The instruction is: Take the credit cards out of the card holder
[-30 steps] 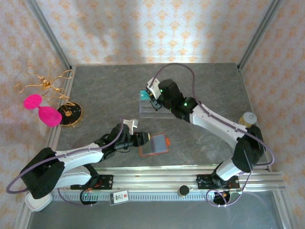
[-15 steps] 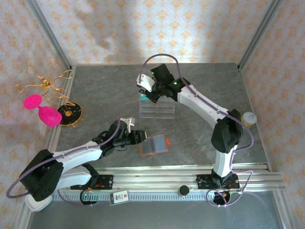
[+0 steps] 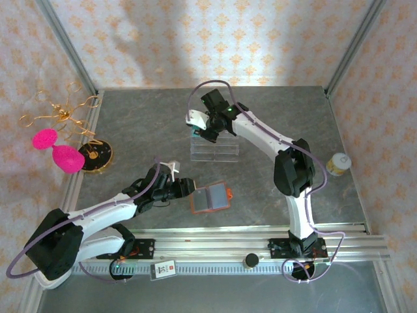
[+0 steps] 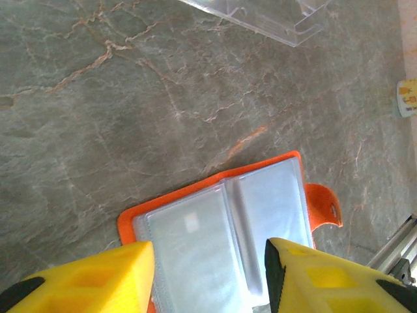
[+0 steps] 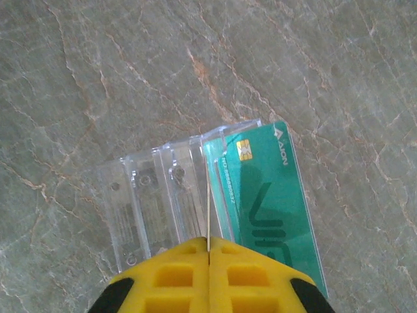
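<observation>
The card holder (image 4: 225,228) lies open and flat on the bench (image 4: 98,98), with its clear sleeves facing up and its orange closing tab (image 4: 322,205) at the 3 o'clock side in the left wrist view. The left tool (image 4: 208,251) stands about half open over the near edge of the holder, one yellow finger at each side. I cannot tell if the fingers press on it or only hover.

From above, the clear slotted rack (image 5: 146,202) is at 12 o'clock from the holder, well apart from it. The teal credit card (image 5: 270,202) stands in a slot of this rack. The right tool (image 5: 207,244) is fully closed. A thin pale line comes out between its fingertips toward 12 o'clock, and I judge it to be a second card (image 5: 207,208) seen from its edge and held over a slot just beside the teal one.

The cards should be light, stiff and smooth, so I think they slip easily. A pinch on the two flat faces near a short edge seems the best hold. The holder is probably soft and light and may slide, so holding it down at its near edge would help. The sleeves look pale. I cannot tell if any card remains inside.
</observation>
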Controlling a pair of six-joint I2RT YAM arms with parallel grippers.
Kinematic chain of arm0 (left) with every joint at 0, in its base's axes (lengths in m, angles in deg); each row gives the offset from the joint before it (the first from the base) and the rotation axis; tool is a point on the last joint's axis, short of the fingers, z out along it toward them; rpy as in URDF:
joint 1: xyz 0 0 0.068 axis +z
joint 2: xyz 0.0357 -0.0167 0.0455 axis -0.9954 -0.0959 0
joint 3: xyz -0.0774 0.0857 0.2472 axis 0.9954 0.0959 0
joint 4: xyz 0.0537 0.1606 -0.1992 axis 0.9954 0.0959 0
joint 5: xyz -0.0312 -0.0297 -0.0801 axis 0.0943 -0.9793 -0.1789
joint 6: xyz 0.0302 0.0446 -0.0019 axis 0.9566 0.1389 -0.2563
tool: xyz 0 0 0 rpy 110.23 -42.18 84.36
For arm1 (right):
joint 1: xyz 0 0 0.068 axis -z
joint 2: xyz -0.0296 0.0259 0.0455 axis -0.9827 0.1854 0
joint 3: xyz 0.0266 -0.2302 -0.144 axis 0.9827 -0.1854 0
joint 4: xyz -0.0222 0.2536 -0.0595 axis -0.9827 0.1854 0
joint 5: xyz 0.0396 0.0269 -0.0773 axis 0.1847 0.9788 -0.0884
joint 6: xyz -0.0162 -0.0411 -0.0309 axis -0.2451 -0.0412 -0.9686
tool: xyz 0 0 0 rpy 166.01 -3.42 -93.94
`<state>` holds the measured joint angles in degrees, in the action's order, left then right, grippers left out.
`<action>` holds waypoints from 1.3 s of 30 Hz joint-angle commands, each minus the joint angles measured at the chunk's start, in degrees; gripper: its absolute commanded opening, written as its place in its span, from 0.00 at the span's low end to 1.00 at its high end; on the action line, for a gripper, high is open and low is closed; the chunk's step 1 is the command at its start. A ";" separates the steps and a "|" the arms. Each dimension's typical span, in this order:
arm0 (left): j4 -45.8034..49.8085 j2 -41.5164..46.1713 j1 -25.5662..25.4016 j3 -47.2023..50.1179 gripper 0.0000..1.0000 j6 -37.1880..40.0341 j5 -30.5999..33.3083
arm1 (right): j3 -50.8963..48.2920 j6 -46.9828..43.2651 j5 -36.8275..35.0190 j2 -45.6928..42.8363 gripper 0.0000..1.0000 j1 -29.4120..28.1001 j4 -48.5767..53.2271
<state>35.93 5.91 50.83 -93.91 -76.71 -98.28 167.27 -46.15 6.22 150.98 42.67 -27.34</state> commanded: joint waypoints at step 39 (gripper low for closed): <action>-4.17 0.58 1.15 0.97 0.51 -1.45 -0.52 | -6.79 14.91 6.00 -8.78 0.35 -0.24 -16.01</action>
<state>34.64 5.34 51.29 -93.69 -77.21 -98.54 164.06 -38.65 9.06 149.80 42.98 -35.90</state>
